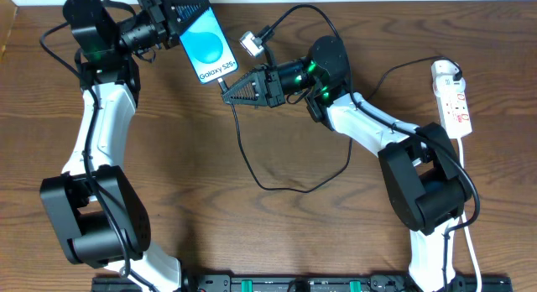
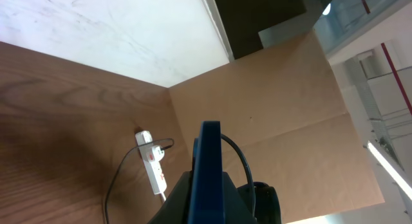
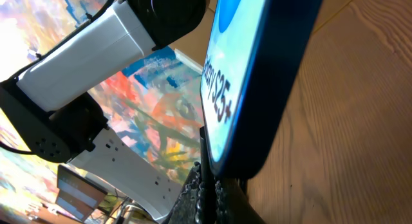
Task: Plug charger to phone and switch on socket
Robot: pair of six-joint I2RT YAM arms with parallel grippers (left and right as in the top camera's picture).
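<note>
Black charger (image 1: 285,190) cable loops slack across the wooden table (image 1: 252,250) and runs up into the right gripper (image 1: 228,92). Its jaws look pressed together on the plug end; the tip itself is hidden, so we can't confirm how it sits.

The phone (image 1: 204,42) is off the table at the top of the overhead view, screen up, clamped edge-on between the closed jaws of the left gripper (image 1: 172,22). The left wrist view shows its thin edge (image 2: 209,166) held between the fingers.

We judge the step as insertion: the right fingertips sit just beside the phone's bottom edge, and the right wrist view puts that edge (image 3: 257,76) right above the fingers (image 3: 207,195).

- Line the plug axis up with the phone's long axis before pushing.
- Push slow and straight; the left grip has to resist or the phone slides back.
- We can't see the port, so alignment is a guess here.
- Watch that the cable slack doesn't tug sideways.

The socket (image 1: 454,99) lies well apart at the right edge, and its switch is not yet dealt with.
</note>
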